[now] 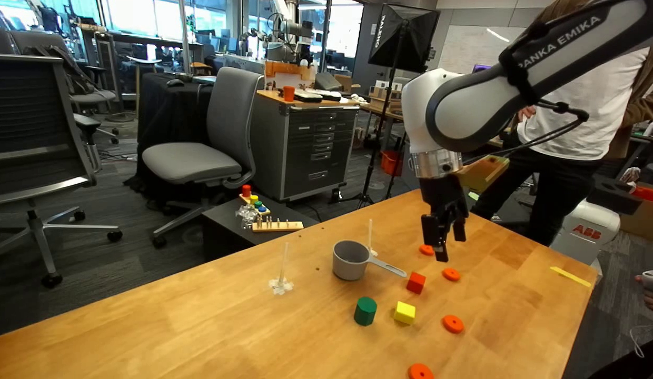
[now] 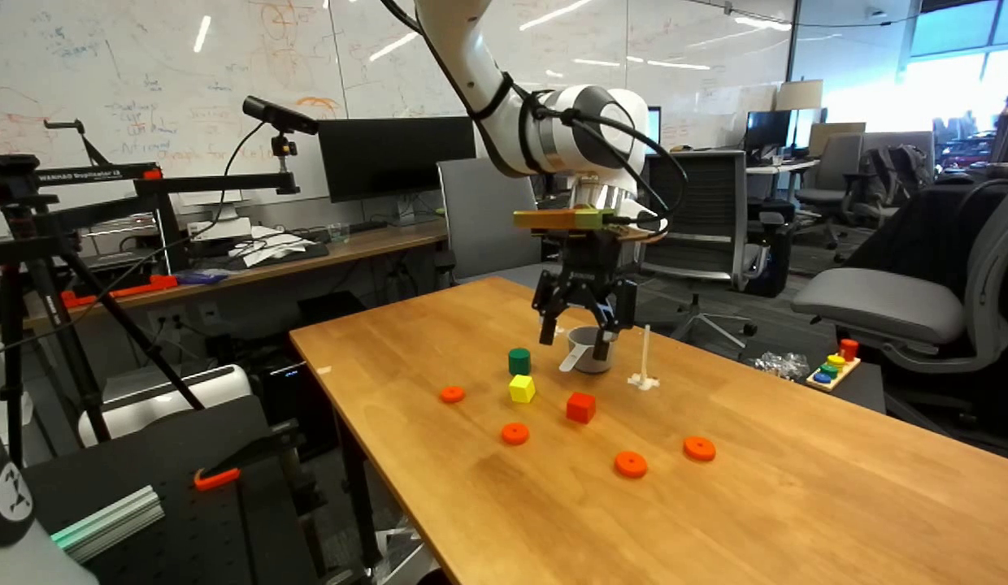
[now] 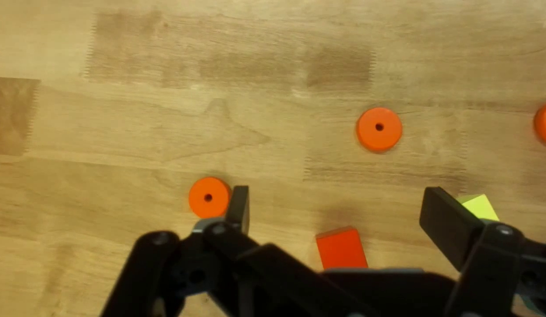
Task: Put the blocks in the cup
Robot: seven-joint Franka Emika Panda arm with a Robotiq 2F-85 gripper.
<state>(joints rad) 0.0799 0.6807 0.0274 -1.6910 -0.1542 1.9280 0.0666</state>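
The small grey round cup with a straight side handle [image 1: 349, 270] stands upright on the light brown wooden table [image 1: 200, 321], and the blocks lie outside it. Near it sit the red cube [image 3: 342, 250], the bright yellow cube [image 1: 404, 313] and the dark green upright cylinder [image 1: 365, 311], none touching another. Four flat round orange discs [image 1: 453, 325] lie scattered beyond these in both exterior views. The black two-fingered gripper [image 3: 338, 196] hangs above the table, its jaws spread wide and holding nothing; in the wrist view, the red cube shows below, between the fingers. Thin whitish upright pegs [image 1: 283, 266] rise from pale bases on the tabletop, one of them near the cup. Behind the white-and-grey robot arm [image 1: 476, 108] stands a person in a white shirt [image 1: 579, 123].
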